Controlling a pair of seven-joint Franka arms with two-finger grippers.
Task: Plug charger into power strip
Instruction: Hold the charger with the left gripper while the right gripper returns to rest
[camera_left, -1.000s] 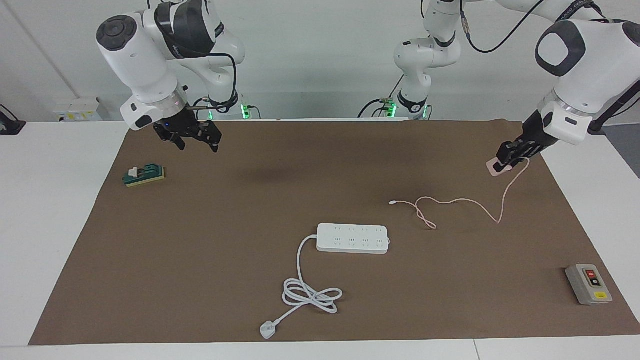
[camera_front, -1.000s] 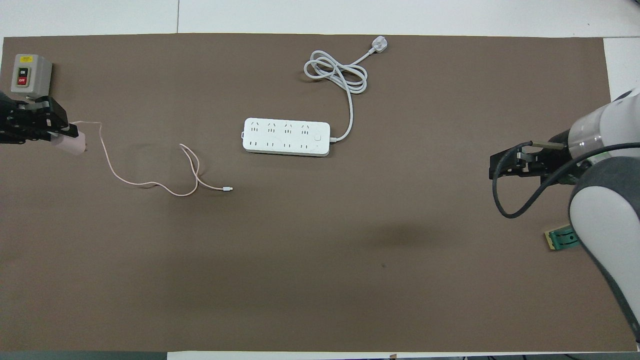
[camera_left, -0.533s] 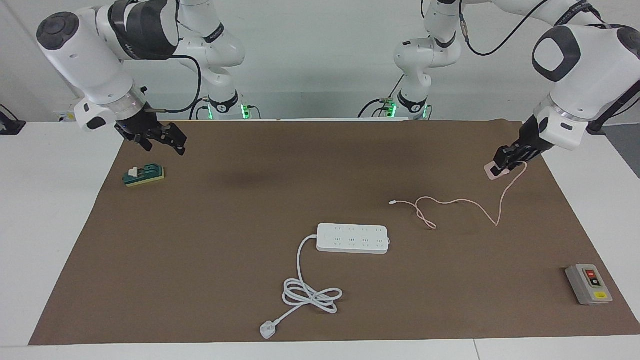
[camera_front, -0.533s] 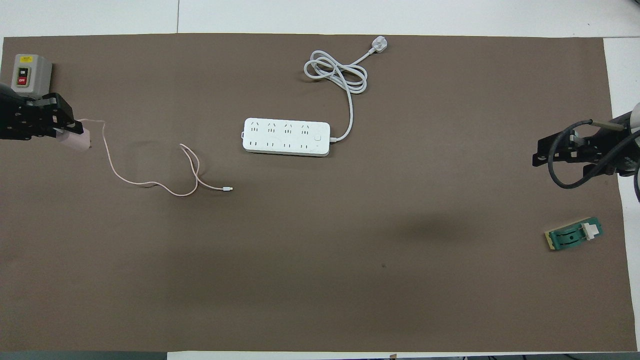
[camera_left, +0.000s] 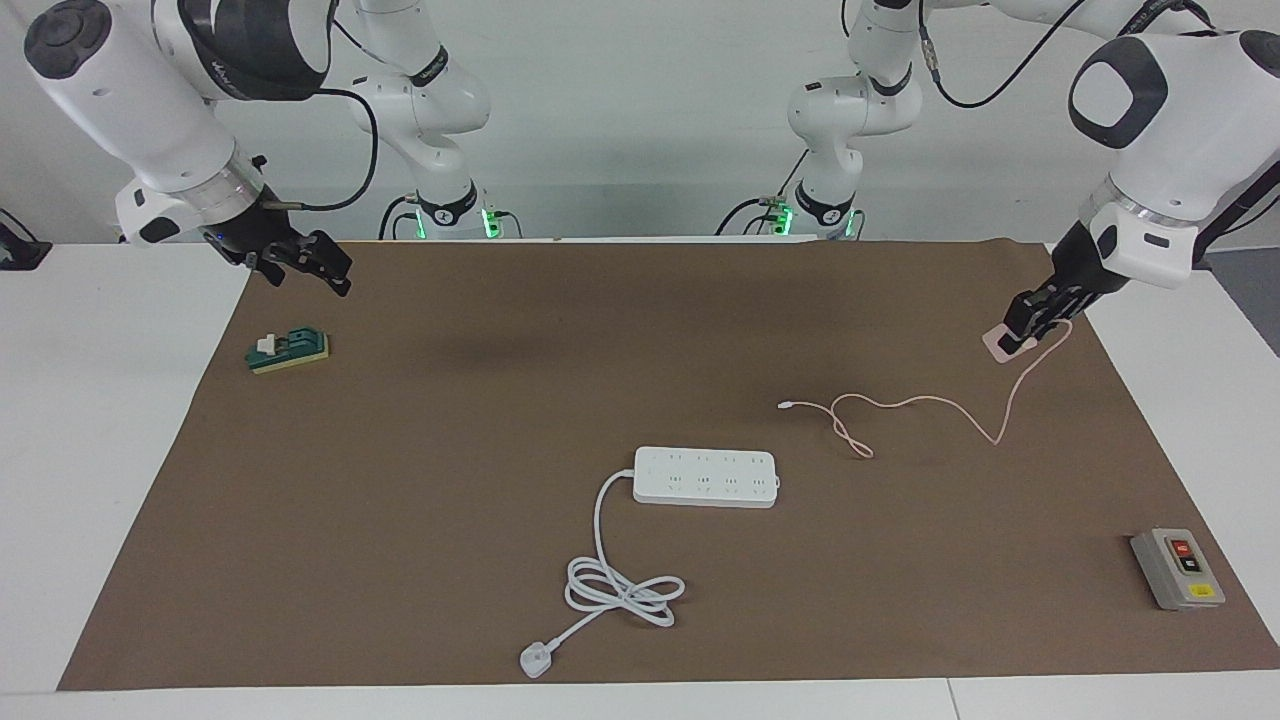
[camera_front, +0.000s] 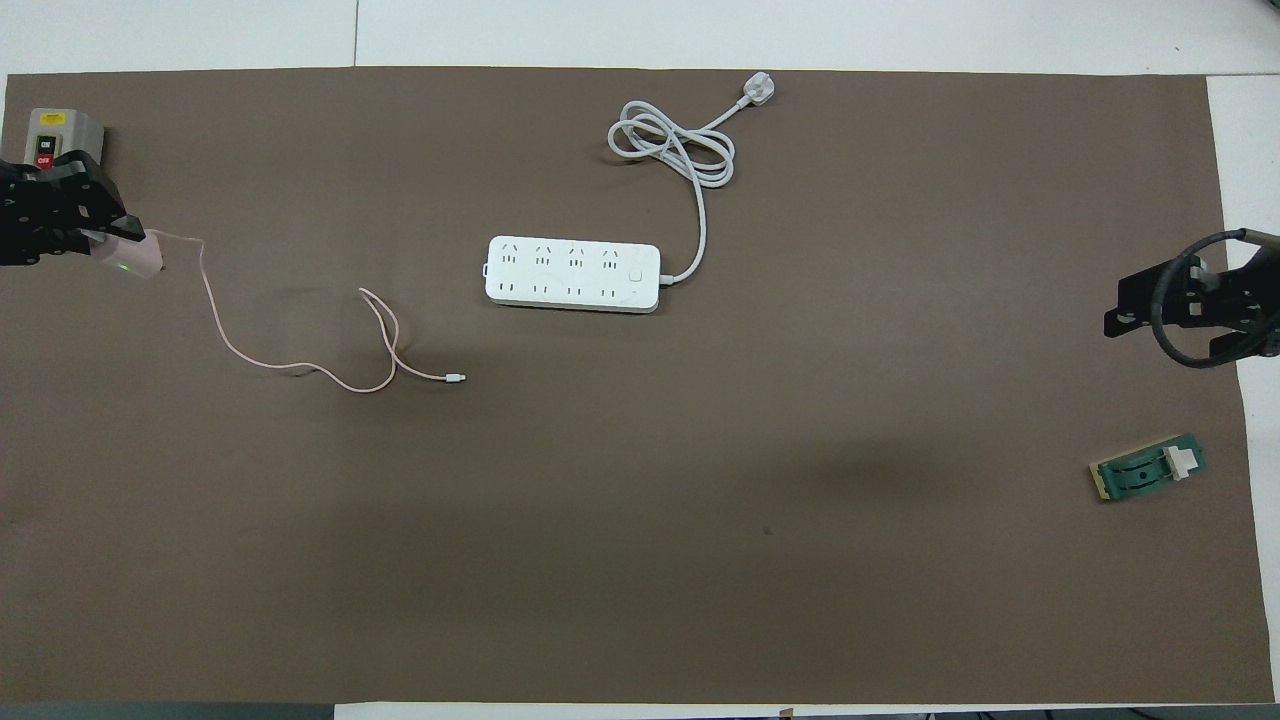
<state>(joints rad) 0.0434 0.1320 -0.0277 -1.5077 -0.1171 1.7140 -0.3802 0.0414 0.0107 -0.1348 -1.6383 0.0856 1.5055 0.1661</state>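
My left gripper (camera_left: 1028, 325) (camera_front: 95, 232) is shut on the pale-pink charger cube (camera_left: 1002, 346) (camera_front: 137, 260), high over the mat at the left arm's end of the table. The charger's thin pink cable (camera_left: 905, 403) (camera_front: 300, 368) trails across the mat to a small white connector (camera_left: 787, 405) (camera_front: 455, 378). The white power strip (camera_left: 705, 477) (camera_front: 572, 273) lies flat mid-table, sockets up, farther from the robots than the cable. My right gripper (camera_left: 305, 265) (camera_front: 1135, 300) hangs open and holds nothing, over the mat's edge at the right arm's end.
The strip's thick white cord (camera_left: 620, 590) (camera_front: 672, 150) coils to a three-pin plug (camera_left: 535, 660) (camera_front: 757, 92) near the table's edge farthest from the robots. A grey switch box (camera_left: 1177, 568) (camera_front: 60, 135) sits at the left arm's end. A green block (camera_left: 290, 350) (camera_front: 1148, 468) lies near the right gripper.
The right arm has swung outward toward its own end of the table, uncovering the green block. The left gripper has shifted a little with the charger still in its grip.
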